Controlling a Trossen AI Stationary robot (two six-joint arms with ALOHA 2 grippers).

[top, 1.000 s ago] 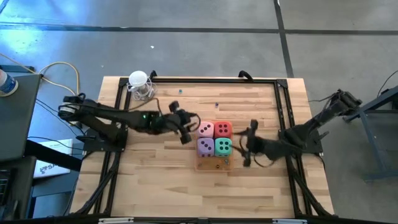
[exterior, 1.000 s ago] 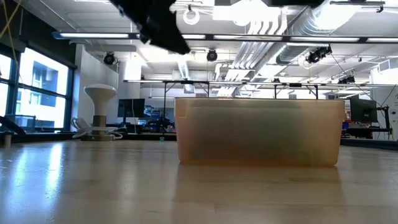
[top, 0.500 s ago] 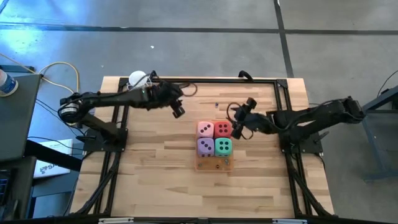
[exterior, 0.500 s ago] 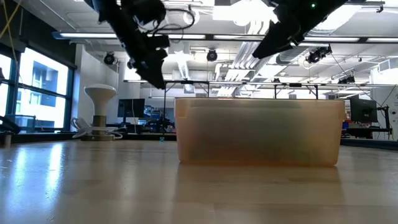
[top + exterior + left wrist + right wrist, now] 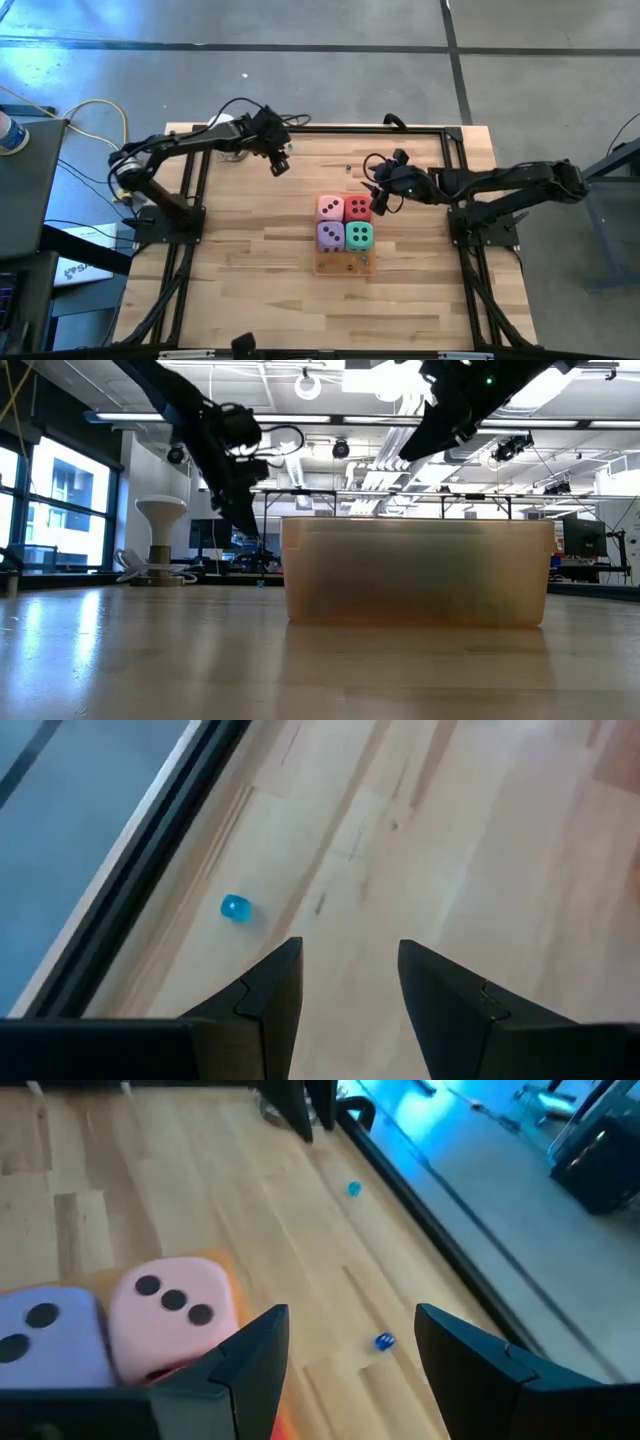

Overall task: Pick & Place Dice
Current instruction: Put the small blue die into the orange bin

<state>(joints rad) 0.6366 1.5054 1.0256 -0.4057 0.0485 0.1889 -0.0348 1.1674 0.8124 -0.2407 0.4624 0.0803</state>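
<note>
Four soft cubes with dark pips sit packed in a square on the orange tray (image 5: 345, 264) near the table's middle: the pink die (image 5: 331, 209) and red die (image 5: 358, 208) on the far row, the lilac die (image 5: 331, 236) and teal-green die (image 5: 359, 236) on the near row. From table height the tray's cloudy wall hides all four, so I see only a faint blur there. My right gripper (image 5: 379, 196) hangs just beside the red die, fingers spread and holding nothing; my left gripper (image 5: 279, 163) hovers near the table's far edge, well apart from the dice, likewise parted and empty. A small blue bead (image 5: 235, 907), perhaps a tiny die, lies by the black frame rail (image 5: 150, 860).
</note>
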